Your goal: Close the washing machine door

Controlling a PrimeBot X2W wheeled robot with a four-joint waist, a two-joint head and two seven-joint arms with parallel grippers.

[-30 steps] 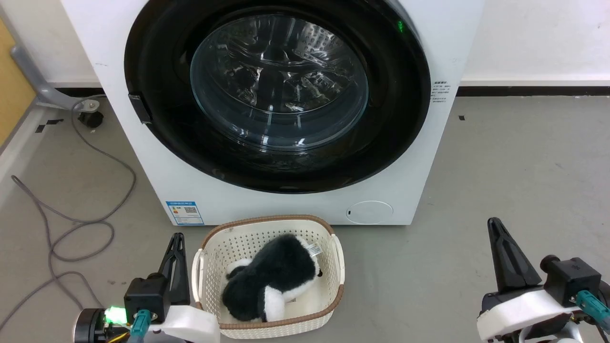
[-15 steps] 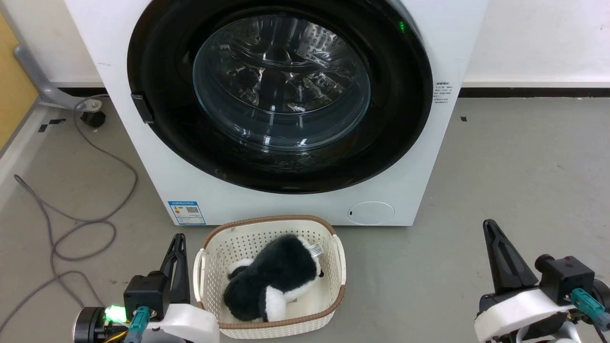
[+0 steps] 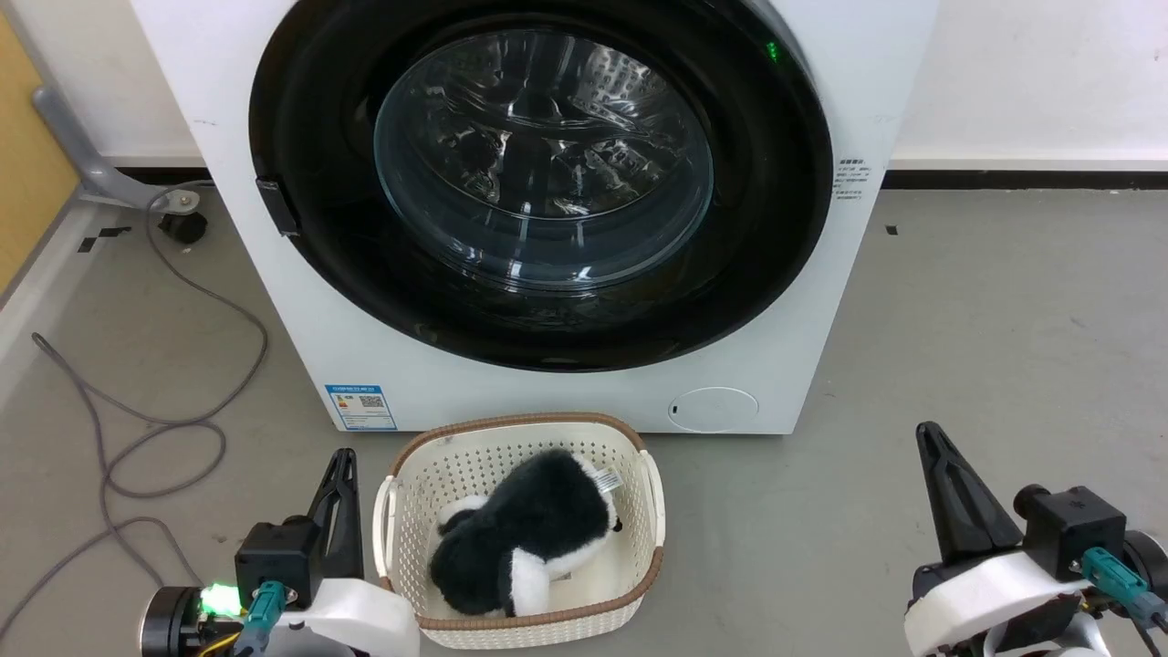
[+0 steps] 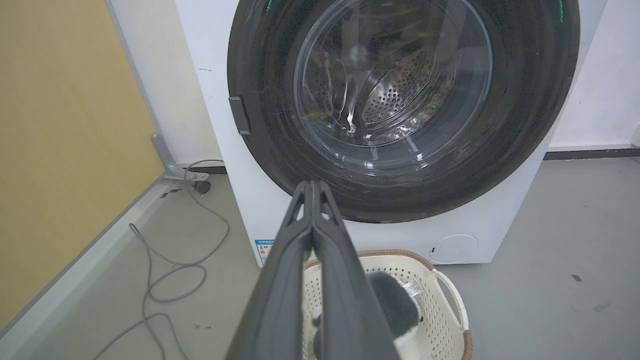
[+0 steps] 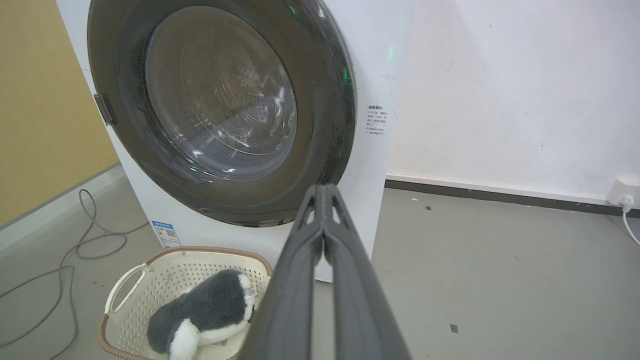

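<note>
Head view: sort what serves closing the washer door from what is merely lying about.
Job: large round black-rimmed glass door; big white boxy washing machine.
Lying about: cream perforated plastic basket; black-and-white plush toy inside it; grey cable on the floor.

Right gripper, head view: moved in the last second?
Yes, slightly: the dark-fingered right gripper has edged left, toward the small round white flap on the white boxy washing machine.

The basket [image 3: 511,421] sits on the floor [image 3: 1004,319] before the washer [image 3: 566,401], toy [image 3: 529,529] in it. My left gripper [image 3: 342,458] is just left of it, right gripper [image 3: 927,434] well right, cable [image 3: 182,429] further left.
</note>
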